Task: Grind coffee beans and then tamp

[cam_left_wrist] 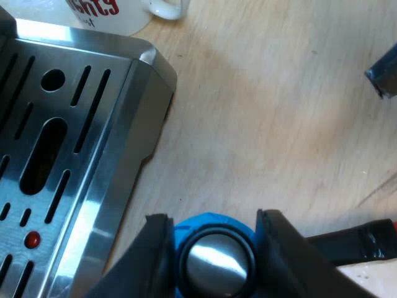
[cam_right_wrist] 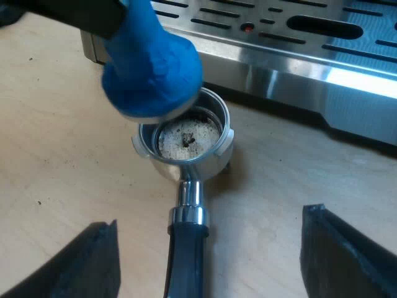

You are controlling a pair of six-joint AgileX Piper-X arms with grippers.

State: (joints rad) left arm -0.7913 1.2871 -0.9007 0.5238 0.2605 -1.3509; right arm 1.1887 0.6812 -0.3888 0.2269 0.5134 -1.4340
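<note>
My left gripper (cam_left_wrist: 214, 218) is shut on the blue tamper (cam_left_wrist: 214, 261), whose shiny metal face shows between the fingers. In the right wrist view the blue tamper (cam_right_wrist: 152, 68) hangs tilted just above the rim of the metal holder (cam_right_wrist: 186, 139), partly covering it. The holder lies on the wooden table with pale, speckled grounds in its basket. Its dark handle (cam_right_wrist: 185, 254) runs toward my right gripper (cam_right_wrist: 211, 220), which is open with a finger wide on each side of the handle, not touching it. Beside the left fingers, the handle's dark part (cam_left_wrist: 347, 239) ends in red.
The espresso machine's steel drip tray (cam_left_wrist: 68, 149) with slots and a red dot stands close beside the tamper; its front edge (cam_right_wrist: 298, 74) is just beyond the holder. A white mug (cam_left_wrist: 124, 12) with red lettering stands past the tray's corner. Bare wooden table (cam_left_wrist: 279, 124) lies around.
</note>
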